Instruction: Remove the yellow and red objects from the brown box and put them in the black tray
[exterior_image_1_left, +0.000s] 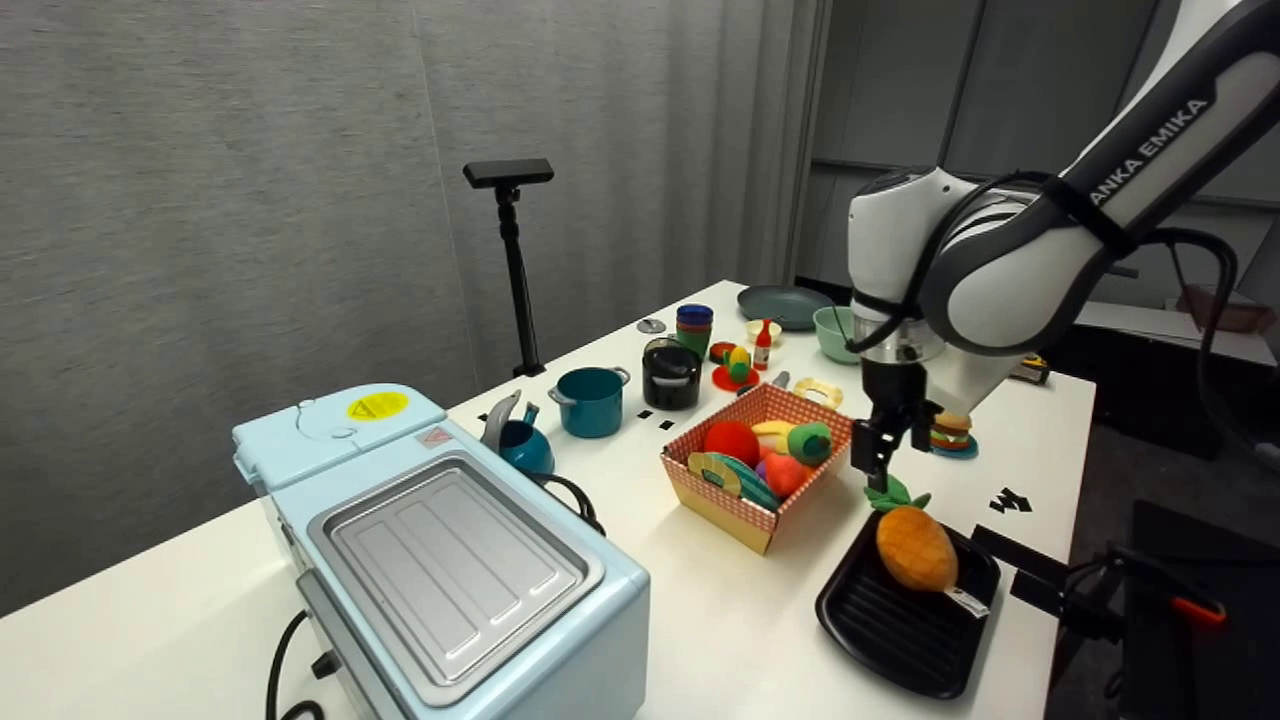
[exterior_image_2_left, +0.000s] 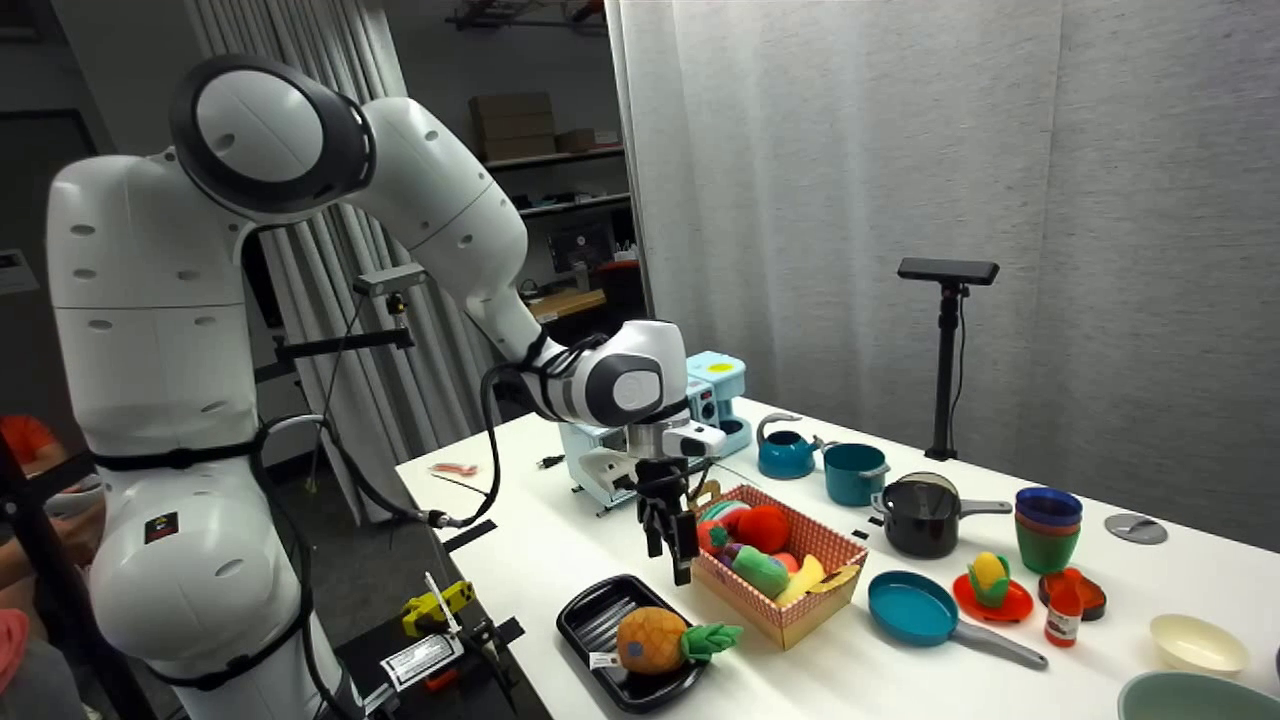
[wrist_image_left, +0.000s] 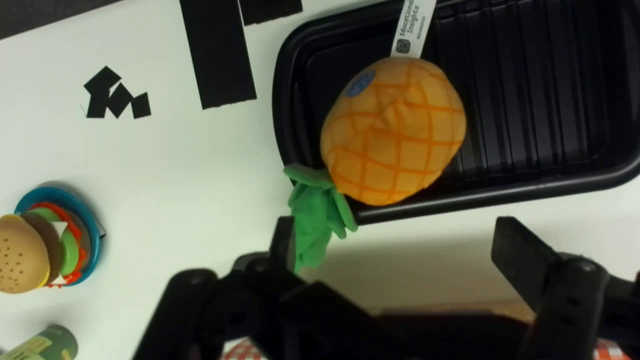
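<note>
The orange-yellow toy fruit (exterior_image_1_left: 915, 549), a pineapple with green leaves, lies in the black tray (exterior_image_1_left: 890, 655); its leaves overhang the rim. It fills the middle of the wrist view (wrist_image_left: 395, 132). The brown box (exterior_image_1_left: 715, 505) has a red-checked liner and stands beside the tray. The plain red round toy (exterior_image_1_left: 731, 441) lies in it, also seen in an exterior view (exterior_image_2_left: 764, 527), among other toy fruits, including a yellow banana (exterior_image_2_left: 803, 580). My gripper (exterior_image_2_left: 668, 557) is open and empty, above the table between box and tray. In the wrist view, its fingers (wrist_image_left: 395, 232) are wide apart.
A pale blue appliance (exterior_image_1_left: 450, 570) stands at one end of the table. Teal pots (exterior_image_1_left: 590, 400), a black pot (exterior_image_2_left: 921, 515), a teal pan (exterior_image_2_left: 912, 606) and stacked cups (exterior_image_2_left: 1047, 527) stand beyond the box. A toy burger (wrist_image_left: 22, 255) lies near the tray.
</note>
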